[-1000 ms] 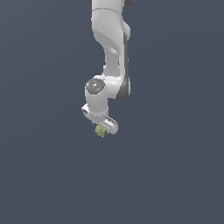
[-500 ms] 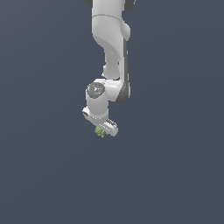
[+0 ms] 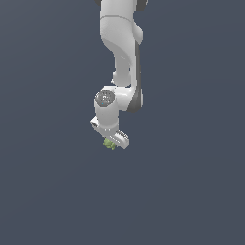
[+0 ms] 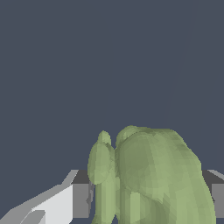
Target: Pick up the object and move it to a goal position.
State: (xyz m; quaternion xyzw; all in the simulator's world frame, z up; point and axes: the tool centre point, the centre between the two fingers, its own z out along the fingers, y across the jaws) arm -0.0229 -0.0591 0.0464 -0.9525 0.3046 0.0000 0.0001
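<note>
The object (image 3: pixel 109 144) is a small lumpy olive-green thing. In the exterior view it sits under the white hand of the arm, mostly hidden by it. My gripper (image 3: pixel 111 143) is shut on the object and points down. In the wrist view the object (image 4: pixel 148 179) fills the space between the two fingers, and one grey fingertip (image 4: pixel 81 200) presses against its side. The other fingertip (image 4: pixel 217 199) shows at the picture's edge.
The white arm (image 3: pixel 122 52) reaches down from the top of the exterior view. Behind everything is a plain dark grey-blue surface (image 3: pixel 191 182). No goal marker shows.
The arm has hardly moved, with the object still held in the gripper.
</note>
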